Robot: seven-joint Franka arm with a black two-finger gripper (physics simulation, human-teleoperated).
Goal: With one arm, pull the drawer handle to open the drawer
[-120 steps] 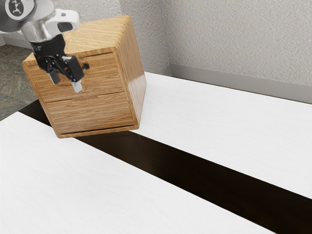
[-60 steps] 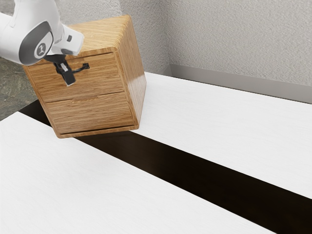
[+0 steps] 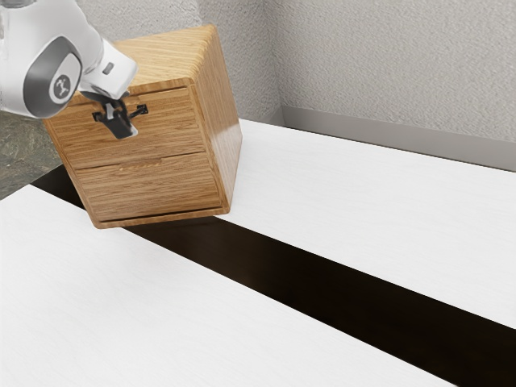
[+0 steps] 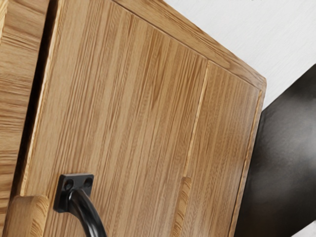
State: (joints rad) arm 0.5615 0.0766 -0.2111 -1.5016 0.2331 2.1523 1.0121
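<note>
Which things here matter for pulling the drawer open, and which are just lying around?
For the job: drawer handle, top drawer, pincer, wooden cabinet.
Just there: lower drawer, white table, black stripe.

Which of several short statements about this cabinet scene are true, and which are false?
The cabinet has two drawer fronts, one above the other. True.
The handle is white. False: it is black.
A black stripe crosses the white table. True.
The arm reaches to the lower drawer front. False: it is at the handle of the upper drawer.
</note>
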